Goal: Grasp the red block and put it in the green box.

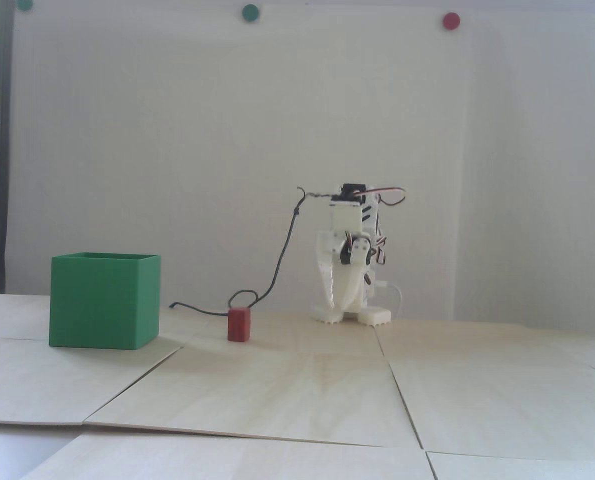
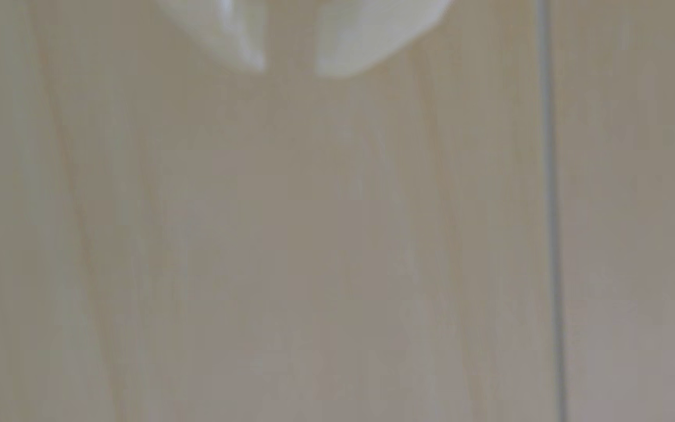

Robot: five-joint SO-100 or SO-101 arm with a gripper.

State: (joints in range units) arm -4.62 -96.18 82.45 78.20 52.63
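Note:
In the fixed view a small red block stands upright on the pale wooden table. A green open-topped box stands to its left, apart from it. The white arm is folded at the back, right of the block, with my gripper pointing down just above the table. In the wrist view my gripper shows at the top edge as two blurred white fingertips with a narrow gap and nothing between them. Only bare wood lies below. The block and the box are out of the wrist view.
A black cable hangs from the arm and loops on the table behind the block. The table is made of wooden panels with seams; one seam shows in the wrist view. A white wall stands close behind the arm.

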